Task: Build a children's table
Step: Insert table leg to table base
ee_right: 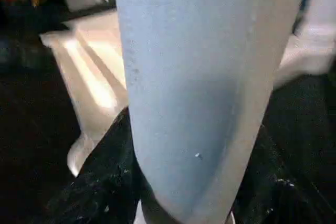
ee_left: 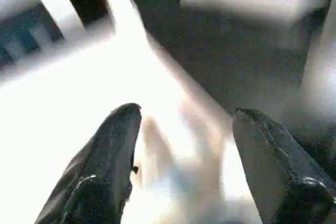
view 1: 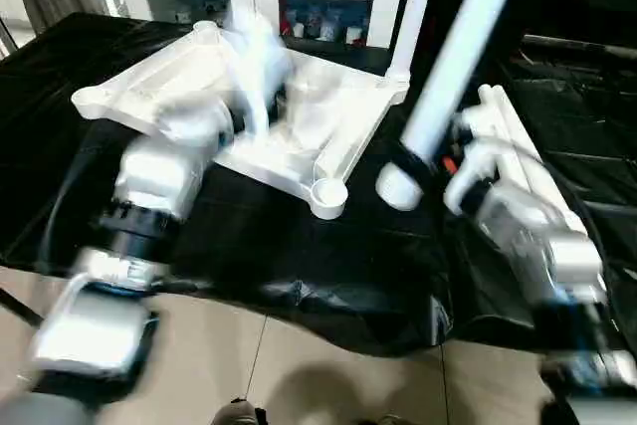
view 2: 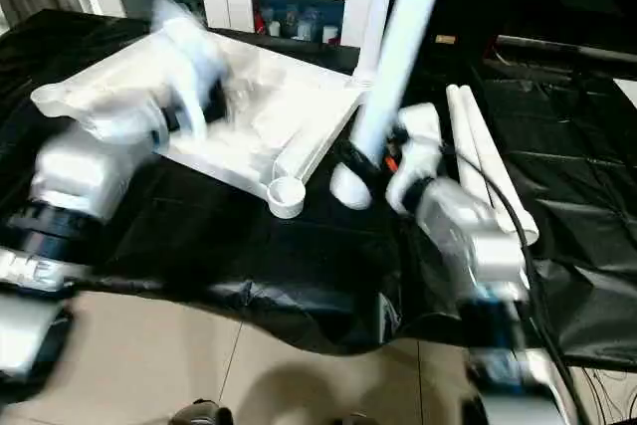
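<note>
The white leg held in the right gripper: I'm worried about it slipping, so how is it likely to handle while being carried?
The leg looks like a stiff, smooth plastic tube, so it may slide within the right gripper. It is gripped near its lower end with most of its length above, so it probably tends to tip. Being hollow, it is likely light.

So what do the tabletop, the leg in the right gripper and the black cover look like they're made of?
Tabletop: looks like moulded white plastic, judging by its raised ribs and round corner sockets.
Leg in the right gripper: smooth matte white tube, probably plastic; I can't be sure.
Black cover: thin glossy sheeting, wrinkled with bright highlights, likely plastic film.
</note>
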